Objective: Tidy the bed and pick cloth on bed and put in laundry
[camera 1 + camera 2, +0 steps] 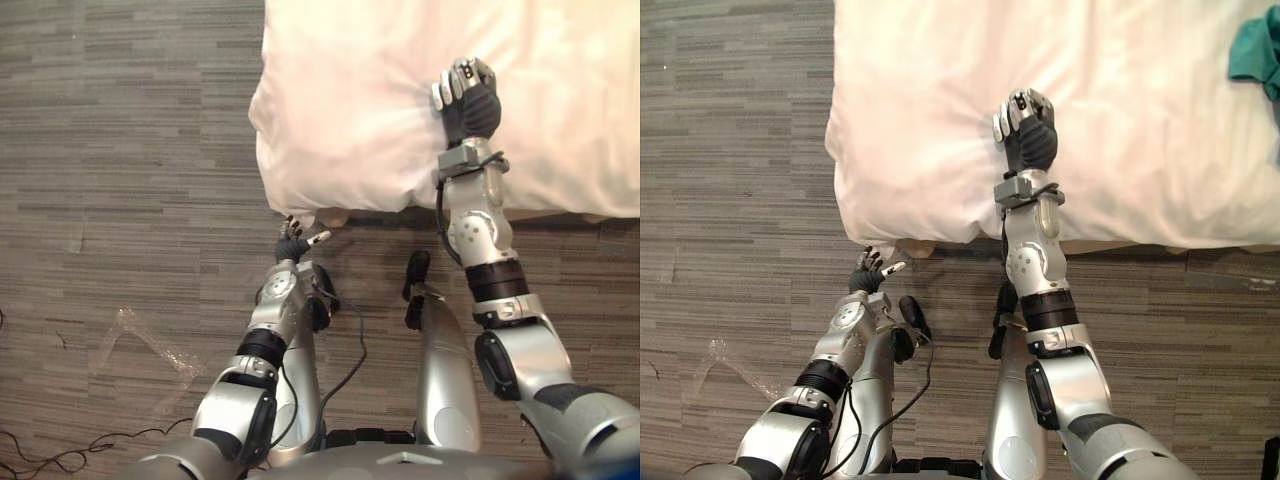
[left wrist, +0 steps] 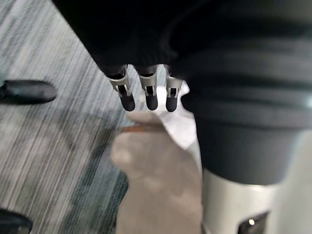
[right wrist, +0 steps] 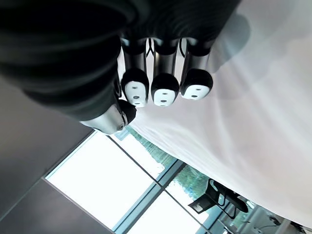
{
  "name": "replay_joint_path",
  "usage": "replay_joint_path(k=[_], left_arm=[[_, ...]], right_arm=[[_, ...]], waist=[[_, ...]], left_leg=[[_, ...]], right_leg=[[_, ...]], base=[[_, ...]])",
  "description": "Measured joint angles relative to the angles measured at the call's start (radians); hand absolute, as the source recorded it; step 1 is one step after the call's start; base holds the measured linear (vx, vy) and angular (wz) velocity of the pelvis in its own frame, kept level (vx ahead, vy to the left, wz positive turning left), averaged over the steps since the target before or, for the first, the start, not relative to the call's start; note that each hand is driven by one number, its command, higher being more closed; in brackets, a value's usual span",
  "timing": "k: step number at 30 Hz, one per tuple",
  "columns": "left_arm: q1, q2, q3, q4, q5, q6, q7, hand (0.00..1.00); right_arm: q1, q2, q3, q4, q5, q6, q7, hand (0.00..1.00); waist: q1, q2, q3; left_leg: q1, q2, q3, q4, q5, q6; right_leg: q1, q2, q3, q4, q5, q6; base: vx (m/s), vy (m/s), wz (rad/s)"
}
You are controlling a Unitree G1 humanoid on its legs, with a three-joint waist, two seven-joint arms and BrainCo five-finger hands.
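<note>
On the duvet (image 1: 350,120), resting a clenched, empty right hand (image 1: 468,98); hanging the left hand (image 1: 292,243) relaxed by its corner. Barely begun, seemingly: yet to collect the teal cloth (image 1: 1254,52), well apart on that duvet.

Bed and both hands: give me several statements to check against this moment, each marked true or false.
1. The right hand rests on the bed. True.
2. A teal cloth lies on the bed, apart from both hands. True.
3. The left hand holds the teal cloth. False: it is open and empty, low by the bed's corner, over the floor.
4. The right hand's fingers are straight. False: they are curled, with nothing between them.
5. The floor is plain white. False: it is grey with dark streaks.
</note>
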Motion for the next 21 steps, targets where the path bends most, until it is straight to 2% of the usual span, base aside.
replay_joint_path(k=[6, 10, 16, 17, 21], left_arm=[[-0.002, 0.016, 0.017, -0.041, -0.006, 0.020, 0.013, 0.00], [0.006, 0.042, 0.047, -0.060, -0.037, 0.029, 0.005, 0.00], [0.075, 0.076, 0.061, -0.061, -0.040, 0.043, -0.039, 0.00], [0.097, 0.081, 0.064, -0.061, -0.039, 0.042, -0.043, 0.00], [0.174, 0.088, 0.078, -0.061, -0.037, 0.036, -0.068, 0.00]], right_arm=[[0.121, 0.001, -0.057, -0.061, 0.024, -0.036, 0.046, 1.00], [0.229, -0.003, -0.125, -0.067, 0.048, -0.060, 0.111, 1.00], [0.459, -0.023, -0.253, 0.112, 0.046, -0.061, 0.107, 1.00], [0.499, -0.023, -0.262, 0.123, 0.044, -0.059, 0.107, 0.00], [0.648, -0.020, -0.294, 0.170, -0.014, -0.053, 0.111, 0.00]], waist=[[-0.010, -0.002, 0.001], [-0.012, -0.014, 0.005], [-0.020, -0.023, 0.002], [-0.023, -0.023, 0.002], [-0.025, -0.040, -0.022]], left_leg=[[-0.008, 0.043, 0.024, 0.025, -0.020, -0.006], [0.030, 0.064, 0.043, 0.032, -0.029, -0.016], [0.139, 0.074, 0.073, 0.022, -0.057, -0.026], [0.165, 0.075, 0.081, 0.020, -0.062, -0.028], [0.289, 0.074, 0.107, -0.021, -0.071, -0.041]], right_leg=[[-0.023, 0.029, 0.030, -0.001, 0.000, -0.007], [0.010, 0.051, 0.044, -0.018, 0.009, -0.007], [0.101, 0.064, 0.056, -0.036, 0.006, -0.006], [0.120, 0.066, 0.063, -0.036, 0.002, -0.004], [0.223, 0.077, 0.075, -0.060, -0.014, 0.000]], base=[[-0.01, -0.042, -0.22], [0.08, 0.001, -0.17], [0.08, 0.015, -0.16], [0.08, 0.011, -0.30], [0.04, -0.015, -0.18]])
